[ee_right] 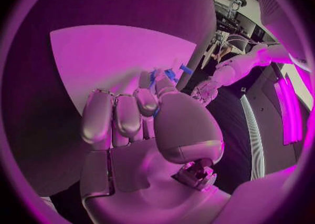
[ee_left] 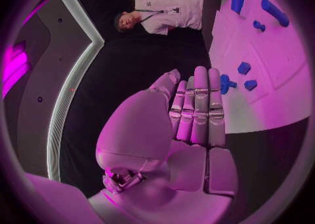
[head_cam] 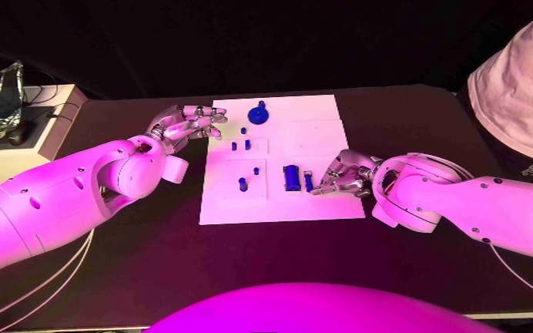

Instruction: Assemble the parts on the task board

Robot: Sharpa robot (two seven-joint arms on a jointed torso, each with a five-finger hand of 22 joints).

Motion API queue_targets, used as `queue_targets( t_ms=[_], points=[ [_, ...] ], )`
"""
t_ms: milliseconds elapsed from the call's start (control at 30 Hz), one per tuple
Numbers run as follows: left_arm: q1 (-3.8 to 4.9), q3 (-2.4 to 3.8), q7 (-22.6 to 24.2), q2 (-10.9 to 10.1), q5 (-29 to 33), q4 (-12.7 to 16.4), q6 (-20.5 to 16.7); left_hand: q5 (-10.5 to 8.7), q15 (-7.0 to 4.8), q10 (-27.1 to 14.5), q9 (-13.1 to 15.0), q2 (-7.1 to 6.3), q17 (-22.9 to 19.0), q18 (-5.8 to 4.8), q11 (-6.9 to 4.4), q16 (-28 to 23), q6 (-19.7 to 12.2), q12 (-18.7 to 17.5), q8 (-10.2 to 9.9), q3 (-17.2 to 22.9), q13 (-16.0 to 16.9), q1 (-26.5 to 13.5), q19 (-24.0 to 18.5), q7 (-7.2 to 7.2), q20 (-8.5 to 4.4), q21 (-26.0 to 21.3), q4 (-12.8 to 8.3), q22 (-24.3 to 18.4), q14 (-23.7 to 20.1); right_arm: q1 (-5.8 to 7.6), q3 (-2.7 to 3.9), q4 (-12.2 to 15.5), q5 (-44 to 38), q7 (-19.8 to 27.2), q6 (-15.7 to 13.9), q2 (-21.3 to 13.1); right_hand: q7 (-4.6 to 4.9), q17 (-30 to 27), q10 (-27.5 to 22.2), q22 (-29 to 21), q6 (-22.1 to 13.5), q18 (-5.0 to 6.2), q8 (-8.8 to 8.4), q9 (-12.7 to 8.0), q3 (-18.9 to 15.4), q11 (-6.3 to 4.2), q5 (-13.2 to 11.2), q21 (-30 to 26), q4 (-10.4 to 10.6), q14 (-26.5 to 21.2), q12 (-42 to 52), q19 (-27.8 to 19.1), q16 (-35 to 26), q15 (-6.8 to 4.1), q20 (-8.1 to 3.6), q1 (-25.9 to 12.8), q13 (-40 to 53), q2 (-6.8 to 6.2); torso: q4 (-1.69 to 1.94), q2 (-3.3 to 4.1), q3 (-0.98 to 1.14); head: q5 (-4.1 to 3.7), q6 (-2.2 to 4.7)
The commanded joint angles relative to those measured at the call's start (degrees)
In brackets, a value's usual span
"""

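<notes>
The white task board (head_cam: 322, 129) lies mid-table with several blue parts on it. A round part (head_cam: 259, 114) stands at its far end, small pegs (head_cam: 241, 146) sit left of centre, and a larger block (head_cam: 292, 177) is nearer me. My right hand (head_cam: 344, 173) rests on the board's right side with curled fingers, and thumb and finger pinch a thin blue part (head_cam: 309, 183) beside the block. The right wrist view shows a blue sliver (ee_right: 152, 80) at those fingertips. My left hand (head_cam: 189, 125) hovers at the board's far left edge with straight fingers (ee_left: 197, 108), holding nothing.
A grey box with cables (head_cam: 28, 117) stands at the table's left edge. Bare black tabletop (head_cam: 278, 264) stretches between the board and me. The board's far right quarter is bare white.
</notes>
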Motion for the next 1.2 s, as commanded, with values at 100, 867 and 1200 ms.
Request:
queue_targets(
  t_ms=[100,867,1200],
  points=[
    [-0.11,0.05,0.27,0.13,0.26,0.05,0.37,0.01,0.25,-0.28,0.07,0.01,-0.07,-0.12,-0.18,-0.01,-0.11,0.23,0.19,0.19,-0.07,-0.06,0.24,-0.19,-0.09,-0.12,-0.16,0.18,-0.10,-0.08,0.02,-0.64,-0.96,-1.58,-1.74,0.79,-0.46,0.05,0.36,9.03,-0.13,-0.87,0.32,0.08,0.10,0.00,0.40,0.31,0.27,0.10,0.39,3.00,0.38,-0.41,-0.40,0.15,1.90,1.11,0.04,0.02,0.04,-0.06,-0.05],
    [-0.15,0.05,-0.01,0.08,0.26,0.05,0.44,0.07,0.23,-0.21,0.06,0.29,-0.06,-0.08,-0.18,0.00,-0.06,0.14,0.18,0.92,-0.07,-0.05,-0.06,-0.13,-0.17,0.26,-0.93,1.26,-0.16,-0.27,0.03,-1.98,-0.49,-3.23,3.49,2.02,-0.33,-0.23,0.12,8.92,-0.34,-0.84,0.41,0.07,-0.53,0.09,-0.30,-0.15,-0.94,0.03,0.05,2.85,0.09,-0.35,-0.36,0.83,1.83,-0.21,-0.01,0.00,-0.02,-0.01,-0.04],
    [-0.15,0.05,-0.17,0.05,0.26,0.05,0.47,0.06,0.22,-0.22,0.06,0.31,-0.05,-0.05,-0.16,0.02,-0.05,0.10,0.18,1.17,-0.07,-0.10,-0.17,-0.09,-0.18,0.36,-1.19,1.60,-0.16,-0.31,0.03,-2.09,-0.24,-2.80,4.18,2.16,-0.29,-0.21,0.06,8.94,-0.14,-0.84,0.37,-0.20,0.34,0.12,-0.38,-0.12,-1.34,0.06,0.06,2.84,0.02,-0.32,-0.32,1.19,1.84,-2.09,-0.02,-0.02,-0.02,0.01,-0.08]
  ],
)
